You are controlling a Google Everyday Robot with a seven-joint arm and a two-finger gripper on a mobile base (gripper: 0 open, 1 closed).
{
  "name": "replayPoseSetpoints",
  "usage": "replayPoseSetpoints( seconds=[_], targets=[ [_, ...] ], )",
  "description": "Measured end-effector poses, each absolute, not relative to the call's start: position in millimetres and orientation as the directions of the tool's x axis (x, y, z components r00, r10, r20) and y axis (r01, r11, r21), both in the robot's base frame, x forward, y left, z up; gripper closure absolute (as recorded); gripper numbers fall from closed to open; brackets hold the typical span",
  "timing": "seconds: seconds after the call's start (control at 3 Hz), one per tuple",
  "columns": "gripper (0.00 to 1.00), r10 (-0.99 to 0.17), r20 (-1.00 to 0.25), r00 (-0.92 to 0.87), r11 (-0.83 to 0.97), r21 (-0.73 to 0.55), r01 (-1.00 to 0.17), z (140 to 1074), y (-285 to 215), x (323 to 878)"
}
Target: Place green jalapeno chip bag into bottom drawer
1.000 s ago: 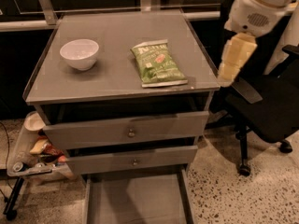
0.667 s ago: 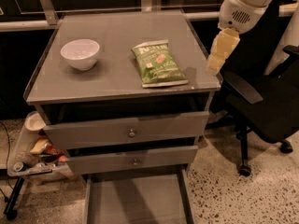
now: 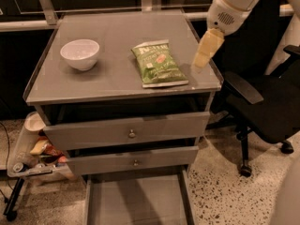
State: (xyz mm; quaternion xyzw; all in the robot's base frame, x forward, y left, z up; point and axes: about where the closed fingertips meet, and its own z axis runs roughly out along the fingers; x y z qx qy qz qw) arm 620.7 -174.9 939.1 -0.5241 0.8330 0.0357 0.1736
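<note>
Your tool (image 3: 200, 63) hovers right of the green jalapeno chip bag (image 3: 159, 64); I cannot tell whether it's spread. The bottom drawer (image 3: 136, 201) lies open, seemingly ready.

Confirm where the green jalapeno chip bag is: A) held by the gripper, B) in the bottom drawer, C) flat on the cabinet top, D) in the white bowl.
C: the green jalapeno chip bag lies flat on the cabinet top; the gripper hangs beside it, apart.
</note>
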Motion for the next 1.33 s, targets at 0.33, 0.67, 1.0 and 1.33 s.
replayPoseSetpoints(
  seconds=[0.33, 0.67, 1.0, 1.33],
  targets=[
    [0.0, -0.797, -0.399, -0.454, 0.512, -0.046, -0.858, 930.7, -151.0, 648.6],
    [0.0, -0.76, -0.465, -0.454, 0.512, 0.002, -0.859, 943.1, -136.0, 648.5],
    [0.0, -0.765, -0.48, -0.429, 0.487, 0.004, -0.873, 939.5, -130.7, 649.6],
    [0.0, -0.772, -0.479, -0.417, 0.466, 0.019, -0.885, 920.9, -97.7, 656.7]
  ],
)
